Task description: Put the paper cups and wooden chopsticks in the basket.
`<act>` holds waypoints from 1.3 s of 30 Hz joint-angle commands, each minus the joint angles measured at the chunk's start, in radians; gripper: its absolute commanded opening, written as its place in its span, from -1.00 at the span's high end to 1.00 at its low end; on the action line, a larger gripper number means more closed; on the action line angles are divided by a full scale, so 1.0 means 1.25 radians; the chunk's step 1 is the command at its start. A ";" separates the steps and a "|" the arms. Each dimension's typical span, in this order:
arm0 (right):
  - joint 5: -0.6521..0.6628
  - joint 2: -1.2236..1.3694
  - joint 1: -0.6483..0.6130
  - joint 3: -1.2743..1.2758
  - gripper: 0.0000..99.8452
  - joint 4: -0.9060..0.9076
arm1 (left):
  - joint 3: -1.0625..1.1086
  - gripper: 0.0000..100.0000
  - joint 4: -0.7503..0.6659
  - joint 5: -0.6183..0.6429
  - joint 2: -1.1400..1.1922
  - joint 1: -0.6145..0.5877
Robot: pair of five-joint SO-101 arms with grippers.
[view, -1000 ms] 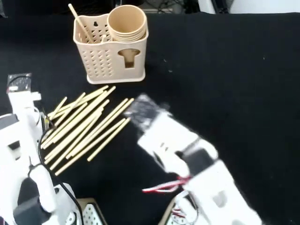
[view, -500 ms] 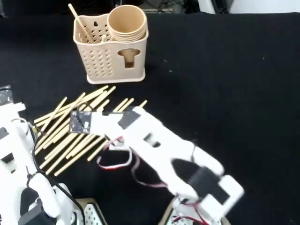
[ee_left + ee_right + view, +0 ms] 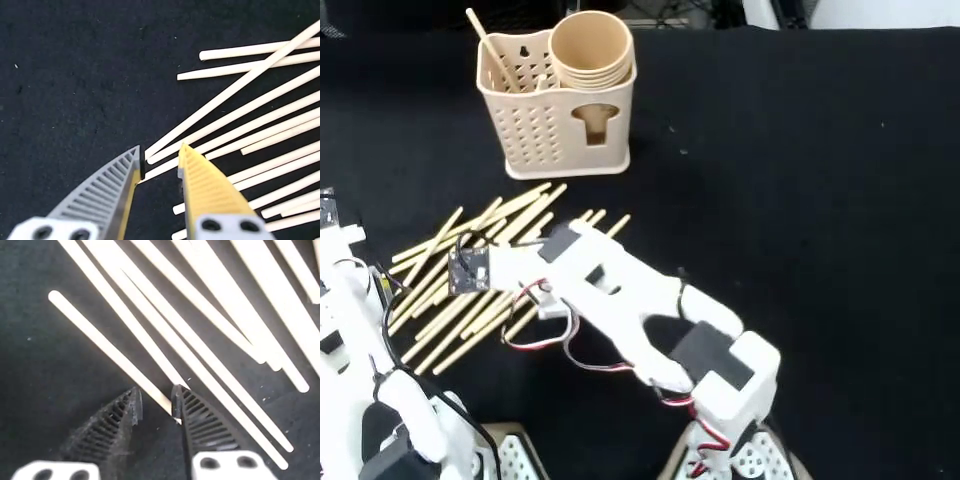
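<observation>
Loose wooden chopsticks (image 3: pixel 495 262) lie fanned on the black table in front of the basket (image 3: pixel 560 125). Stacked paper cups (image 3: pixel 590 48) stand in the basket's right compartment, and one chopstick (image 3: pixel 492 50) leans in its left. The right arm (image 3: pixel 610 290) stretches left across the pile. My right gripper (image 3: pixel 156 402) is open just above the table, with the end of one chopstick (image 3: pixel 110 352) lying between its black fingers. My left gripper (image 3: pixel 161 159) is open at the pile's left edge, with chopstick ends (image 3: pixel 152 155) at the gap between its grey and yellow fingers.
The left arm (image 3: pixel 340 300) stands at the table's left edge. The two arm bases (image 3: pixel 720 450) sit at the near edge. Bare black table (image 3: pixel 800 180) spreads to the right of the basket and the pile.
The right arm has swung left from the table's middle and come down over the chopstick pile. The left arm has shifted slightly towards the left edge.
</observation>
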 commanded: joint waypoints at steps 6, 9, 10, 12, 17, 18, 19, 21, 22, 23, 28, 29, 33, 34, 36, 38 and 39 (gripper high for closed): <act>0.015 0.002 -0.014 -0.105 0.75 0.042 | -0.008 0.72 0.002 -0.009 -0.017 -0.001; 0.015 0.002 -0.014 -0.109 0.60 0.042 | -0.007 0.72 0.002 -0.009 -0.017 -0.001; 0.015 0.004 -0.014 -0.106 0.55 0.042 | -0.007 0.72 0.002 -0.009 -0.017 -0.001; 0.015 0.023 -0.012 -0.106 0.51 0.045 | -0.007 0.72 0.002 -0.009 -0.017 -0.002; 0.029 0.085 -0.014 -0.107 0.59 0.049 | -0.006 0.72 0.004 -0.009 -0.017 -0.004; 0.043 0.090 -0.014 -0.105 0.60 0.050 | -0.006 0.72 0.004 -0.009 -0.017 -0.004; 0.052 0.093 -0.011 -0.105 0.60 0.060 | -0.006 0.72 0.004 -0.009 -0.017 -0.004; 0.061 0.091 -0.011 -0.109 0.60 0.087 | -0.004 0.72 0.004 -0.009 -0.017 -0.004; 0.069 0.090 -0.011 -0.109 0.60 0.101 | -0.006 0.72 0.004 -0.009 -0.017 -0.004; 0.077 0.088 -0.011 -0.109 0.60 0.110 | -0.007 0.72 0.004 -0.009 -0.017 -0.004; 0.082 0.088 -0.015 -0.085 0.60 0.122 | -0.010 0.72 0.004 -0.009 -0.017 -0.004; 0.082 0.085 -0.016 -0.079 0.60 0.122 | -0.010 0.72 0.004 -0.009 -0.017 -0.004; 0.083 0.091 -0.016 -0.079 0.69 0.098 | -0.009 0.72 0.004 -0.009 -0.017 -0.003; 0.082 0.091 -0.016 -0.082 0.73 0.092 | -0.010 0.72 0.004 -0.009 -0.017 -0.002; 0.082 0.091 -0.016 -0.083 0.81 0.086 | -0.010 0.72 0.004 -0.009 -0.017 -0.001; 0.079 0.091 -0.016 -0.083 0.93 0.088 | -0.010 0.72 0.004 -0.009 -0.017 -0.001; 0.079 0.091 -0.016 -0.082 0.98 0.092 | -0.010 0.72 0.004 -0.009 -0.017 -0.002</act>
